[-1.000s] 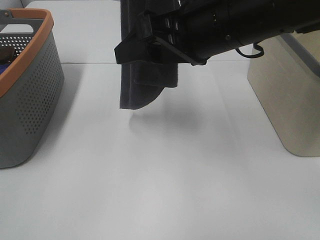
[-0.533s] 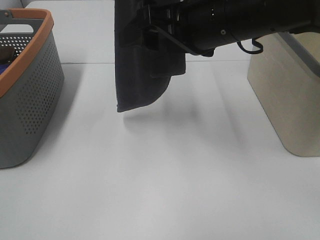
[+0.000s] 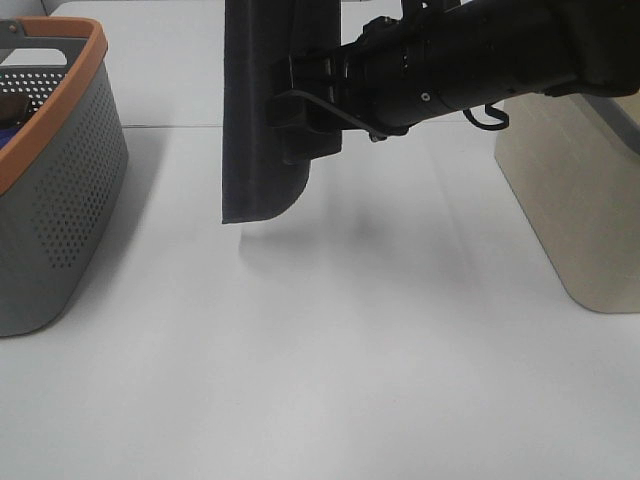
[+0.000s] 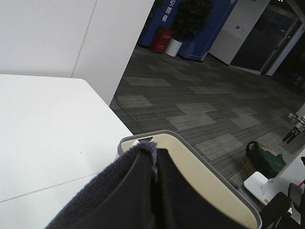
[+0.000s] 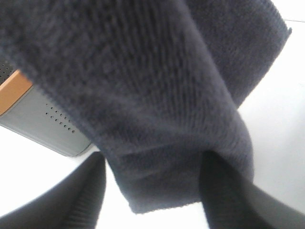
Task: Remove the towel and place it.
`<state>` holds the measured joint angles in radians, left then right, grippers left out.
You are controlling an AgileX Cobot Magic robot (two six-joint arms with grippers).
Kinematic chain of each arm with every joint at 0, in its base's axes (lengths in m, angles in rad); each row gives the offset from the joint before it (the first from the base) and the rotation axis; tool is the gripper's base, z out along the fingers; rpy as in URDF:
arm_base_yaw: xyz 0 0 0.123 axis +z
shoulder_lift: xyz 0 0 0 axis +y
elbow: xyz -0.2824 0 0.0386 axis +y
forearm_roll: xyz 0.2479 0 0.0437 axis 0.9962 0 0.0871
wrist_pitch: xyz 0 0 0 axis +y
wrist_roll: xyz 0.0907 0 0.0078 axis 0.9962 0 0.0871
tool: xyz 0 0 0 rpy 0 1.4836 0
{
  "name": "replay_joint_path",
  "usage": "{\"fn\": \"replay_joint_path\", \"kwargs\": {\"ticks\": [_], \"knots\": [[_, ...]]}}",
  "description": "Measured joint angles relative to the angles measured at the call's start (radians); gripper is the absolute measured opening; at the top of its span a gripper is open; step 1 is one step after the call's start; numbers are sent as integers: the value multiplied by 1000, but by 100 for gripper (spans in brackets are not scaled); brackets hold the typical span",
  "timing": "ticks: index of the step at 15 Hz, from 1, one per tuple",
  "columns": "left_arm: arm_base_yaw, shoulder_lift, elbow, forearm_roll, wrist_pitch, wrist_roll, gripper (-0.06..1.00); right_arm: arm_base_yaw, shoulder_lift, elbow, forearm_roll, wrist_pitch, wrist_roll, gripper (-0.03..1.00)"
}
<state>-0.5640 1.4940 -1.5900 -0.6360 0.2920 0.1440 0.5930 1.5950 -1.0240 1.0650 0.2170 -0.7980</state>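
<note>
high overview, wrist closeups, shared towel (image 3: pixel 255 120)

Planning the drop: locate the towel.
Exterior high view, upper middle: the towel hangs from the left claw above the table, between grey basket and beige bin.

Reads as an office building's open hall, going by the grey carpet tiles (image 4: pixel 190 95), the blue wall panel (image 4: pixel 167 16) with white lettering, the potted plant (image 4: pixel 193 16), the red floor-standing box (image 4: pixel 161 39), dark glass doors (image 4: pixel 269 36) at the far end and a plain white table (image 3: pixel 350 360) near.

white table (image 3: pixel 300 380), grey carpeted floor (image 4: pixel 190 95)
</note>
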Motion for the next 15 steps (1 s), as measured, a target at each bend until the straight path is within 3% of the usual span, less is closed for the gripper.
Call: {"fn": "replay_joint_path", "kwargs": {"ticks": [2,3,6,10,13,15], "knots": [[0,0,0,0,0,7,0,0,0,0,-7,-11,0,41],[0,0,0,0,0,11,0,0,0,0,-9,-15,0,39],[0,0,0,0,0,15,0,0,0,0,-19,-40,0,50],[0,0,0,0,0,15,0,0,0,0,-25,-77,0,46],[0,0,0,0,0,15,0,0,0,0,-25,-85,0,57],[0,0,0,-2,0,15,0,0,0,0,-25,-87,0,59]]}}
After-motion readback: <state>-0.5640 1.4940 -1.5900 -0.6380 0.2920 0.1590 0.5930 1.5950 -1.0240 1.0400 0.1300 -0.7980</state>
